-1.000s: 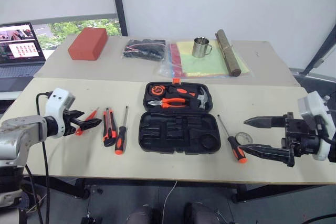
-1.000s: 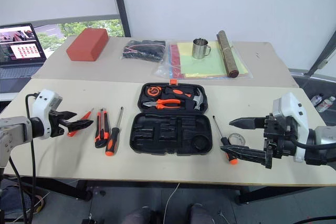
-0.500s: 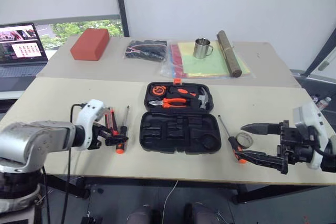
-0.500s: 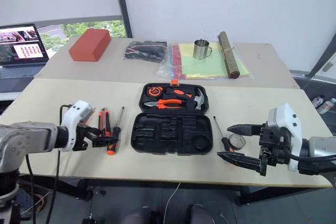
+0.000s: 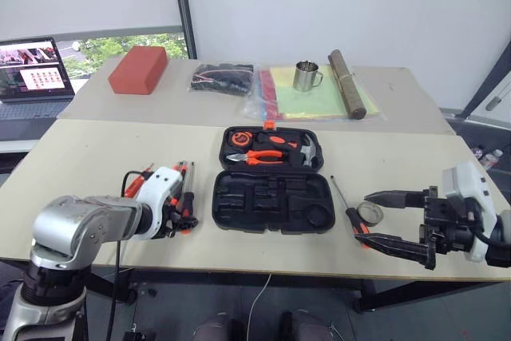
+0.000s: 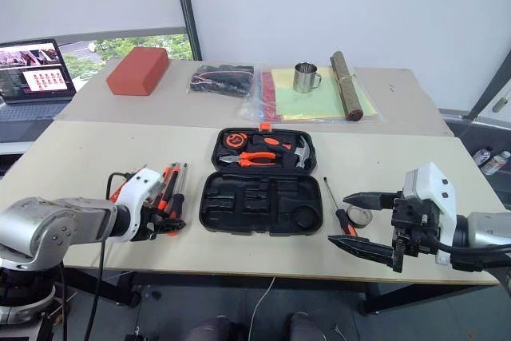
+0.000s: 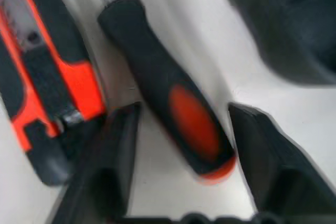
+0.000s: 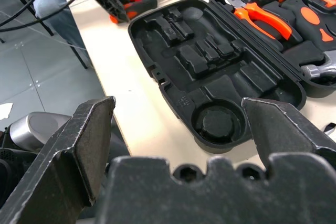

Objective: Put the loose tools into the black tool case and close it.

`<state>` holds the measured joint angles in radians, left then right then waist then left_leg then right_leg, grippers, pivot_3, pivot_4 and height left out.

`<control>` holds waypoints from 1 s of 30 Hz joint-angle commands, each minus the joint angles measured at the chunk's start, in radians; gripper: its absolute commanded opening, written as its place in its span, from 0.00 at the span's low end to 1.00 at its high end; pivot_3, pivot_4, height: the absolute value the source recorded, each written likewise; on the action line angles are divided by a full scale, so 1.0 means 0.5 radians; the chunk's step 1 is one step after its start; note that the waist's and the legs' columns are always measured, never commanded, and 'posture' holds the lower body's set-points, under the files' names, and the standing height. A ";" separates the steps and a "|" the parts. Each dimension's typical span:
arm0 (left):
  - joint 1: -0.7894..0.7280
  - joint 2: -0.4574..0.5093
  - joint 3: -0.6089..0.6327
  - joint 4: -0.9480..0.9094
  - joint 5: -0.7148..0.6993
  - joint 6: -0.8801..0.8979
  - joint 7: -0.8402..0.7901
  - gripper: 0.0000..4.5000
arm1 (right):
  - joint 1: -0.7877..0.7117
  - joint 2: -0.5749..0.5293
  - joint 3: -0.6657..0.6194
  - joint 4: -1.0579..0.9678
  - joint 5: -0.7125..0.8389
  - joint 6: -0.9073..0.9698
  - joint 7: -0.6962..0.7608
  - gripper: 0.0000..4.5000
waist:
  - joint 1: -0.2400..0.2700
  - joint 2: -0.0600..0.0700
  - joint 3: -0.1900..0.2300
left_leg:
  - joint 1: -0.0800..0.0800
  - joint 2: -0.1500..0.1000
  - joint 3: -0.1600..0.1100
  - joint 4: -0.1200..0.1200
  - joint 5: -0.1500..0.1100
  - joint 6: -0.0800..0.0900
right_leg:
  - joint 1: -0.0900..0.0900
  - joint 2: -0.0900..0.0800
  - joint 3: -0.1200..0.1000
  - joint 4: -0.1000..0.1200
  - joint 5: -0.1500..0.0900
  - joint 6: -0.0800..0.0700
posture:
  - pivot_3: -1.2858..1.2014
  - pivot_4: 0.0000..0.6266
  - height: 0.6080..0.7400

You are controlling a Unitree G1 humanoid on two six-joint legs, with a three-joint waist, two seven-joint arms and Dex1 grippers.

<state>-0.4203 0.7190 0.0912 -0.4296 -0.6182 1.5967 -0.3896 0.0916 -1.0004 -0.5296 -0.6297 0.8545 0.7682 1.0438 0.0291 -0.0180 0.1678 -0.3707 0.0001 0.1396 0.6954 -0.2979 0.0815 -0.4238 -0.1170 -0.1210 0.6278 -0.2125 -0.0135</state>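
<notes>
Tool case (image 5: pixel 273 201) of black moulded plastic lies open near the middle of the front table (image 5: pixel 96 145), its far half holding orange-handled pliers (image 5: pixel 257 156), a hammer (image 5: pixel 307 152) and a tape measure (image 5: pixel 237 136), its near half showing bare tool-shaped recesses. Left of the case the loose tools lie side by side: an orange-black utility knife (image 7: pixel 50 85), an orange-black-handled screwdriver (image 7: pixel 173 103) just beside it, and a slim orange tester screwdriver (image 5: pixel 142 176) furthest out. The left gripper (image 7: pixel 181 153) is down over this group, its two black fingers (image 7: pixel 118 145) standing either side of the screwdriver's handle butt; in the left wrist view the handle sits in the gap with a strip of table showing on each side, so the jaws look partly spread and probably not yet gripping, though blur makes contact hard to judge. One finger is just beside the knife's end.

Right of the case a second orange-black-handled screwdriver (image 5: pixel 351 212) lies with a small grey tape roll (image 5: pixel 371 212) next to its handle. The right gripper (image 5: pixel 385 217) hangs just beside them above the table's front edge, jaws spread wide and holding nothing
</notes>
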 commanded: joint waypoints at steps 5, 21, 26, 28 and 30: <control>-0.075 0.001 0.028 0.172 0.077 -0.036 0.011 0.21 | 0.006 -0.005 -0.103 -0.044 0.048 -0.066 0.024 1.00 | 0.021 0.000 0.000 | 0.000 0.000 0.000 0.000 0.000 0.000 | 0.000 -0.001 0.000 0.000 0.002 -0.004 | 0.52 0.24 0.97; -0.864 0.538 -0.560 0.505 0.269 -1.326 -1.296 0.21 | -0.016 -0.027 -0.074 0.033 -0.001 -0.086 -0.023 1.00 | 0.020 -0.004 0.003 | -0.012 -0.003 -0.001 0.000 0.000 0.000 | -0.006 0.002 -0.005 -0.008 0.006 -0.011 | 0.52 0.24 0.97; -0.998 0.338 -0.975 0.956 0.715 -2.244 -1.731 0.21 | -0.102 0.015 -0.010 0.067 -0.044 -0.094 -0.124 1.00 | 0.025 -0.002 0.003 | -0.010 -0.002 0.001 0.002 0.001 -0.001 | -0.004 0.003 -0.005 -0.007 0.005 -0.010 | 0.52 0.24 0.97; -1.059 0.212 -1.057 1.163 0.779 -2.463 -1.916 0.21 | -0.099 0.041 0.003 0.050 -0.058 -0.096 -0.173 1.00 | 0.022 -0.003 0.003 | -0.018 -0.001 0.001 0.005 0.001 -0.001 | -0.009 0.003 -0.005 -0.007 0.005 -0.010 | 0.52 0.24 0.97; -1.123 0.112 -1.115 1.371 0.880 -2.628 -2.000 0.21 | -0.092 0.058 0.009 0.025 -0.061 -0.091 -0.204 1.00 | 0.022 -0.003 0.003 | -0.029 0.000 0.000 0.014 0.004 0.005 | -0.017 0.003 -0.006 -0.004 0.006 -0.011 | 0.52 0.24 0.97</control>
<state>-0.9274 0.7886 -0.4641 0.1911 -0.2244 0.3741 -1.3480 0.0522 -0.9741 -0.5137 -0.5976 0.8253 0.7423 0.9573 0.0402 -0.0195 0.1695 -0.3889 0.0003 0.1394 0.7035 -0.2912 0.0926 -0.4357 -0.1154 -0.1240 0.6267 -0.2095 -0.0190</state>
